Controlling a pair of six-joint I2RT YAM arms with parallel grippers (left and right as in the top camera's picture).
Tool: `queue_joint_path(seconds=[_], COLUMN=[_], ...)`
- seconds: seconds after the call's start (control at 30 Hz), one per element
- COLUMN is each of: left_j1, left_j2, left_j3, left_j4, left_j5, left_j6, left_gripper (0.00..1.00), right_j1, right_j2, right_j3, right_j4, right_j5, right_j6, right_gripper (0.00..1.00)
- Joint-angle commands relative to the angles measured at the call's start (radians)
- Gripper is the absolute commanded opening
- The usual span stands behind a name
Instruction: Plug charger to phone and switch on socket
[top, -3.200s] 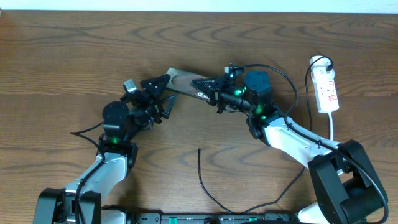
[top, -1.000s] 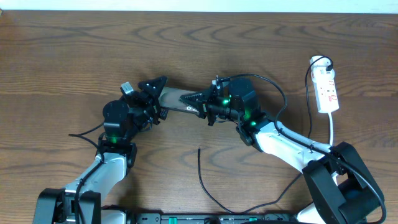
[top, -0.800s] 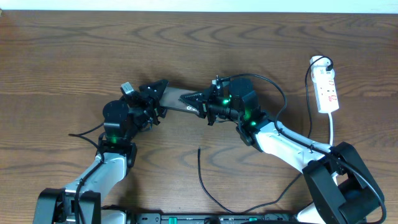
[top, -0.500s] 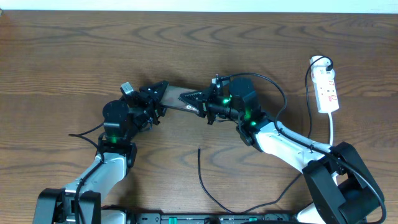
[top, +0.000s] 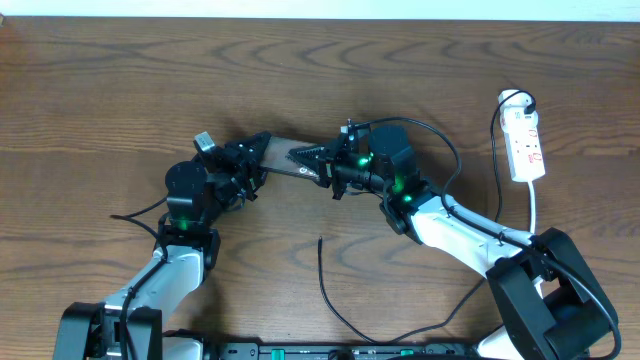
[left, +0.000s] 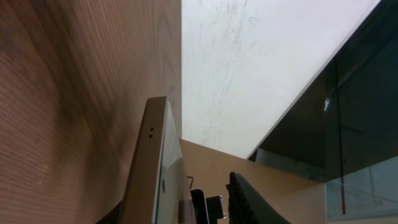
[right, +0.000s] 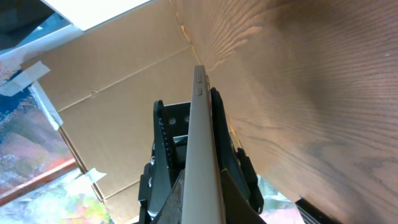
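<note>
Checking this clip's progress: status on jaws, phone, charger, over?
Right gripper: jaws shut on phone. Left gripper: jaws around its other end, grip unclear. Charger is plugged into the socket, its free end loose, untouched.

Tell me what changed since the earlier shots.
The right gripper, shut on the phone, carried it leftward and a little toward the robot, into the left gripper, whose jaws narrowed around its left end; a firm grip is not clear. The charger and the socket stayed put.
</note>
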Motion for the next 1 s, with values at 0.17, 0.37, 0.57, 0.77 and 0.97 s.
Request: queue_joint_path(seconds=[0.17, 0.37, 0.57, 0.77, 0.97], left_j1=[0.005, 0.005, 0.005, 0.005, 0.005], left_j2=[-0.006, -0.006, -0.006, -0.006, -0.006], left_j3=[0.009, 0.009, 0.009, 0.009, 0.009], left_j4=[0.006, 0.006, 0.006, 0.006, 0.007], left_j5=[0.001, -0.002, -0.017, -0.025, -0.029], left_j6=[0.018, 0.018, 0.017, 0.013, 0.013], left_gripper=[0.32, 0.32, 0.26, 0.19, 0.14], right_j1=[0.01, 0.01, 0.01, 0.011, 0.035], right_j2=[-0.005, -0.005, -0.005, -0.005, -0.005], right_j3=[0.019, 0.019, 0.019, 0.019, 0.019], right_j4=[0.07, 0.071, 0.071, 0.071, 0.071], right_j5=[-0.003, -0.003, -0.003, -0.002, 0.033], right_j6=[0.02, 0.019, 0.016, 0.016, 0.007], right_gripper=[0.01, 0.01, 0.01, 0.01, 0.01])
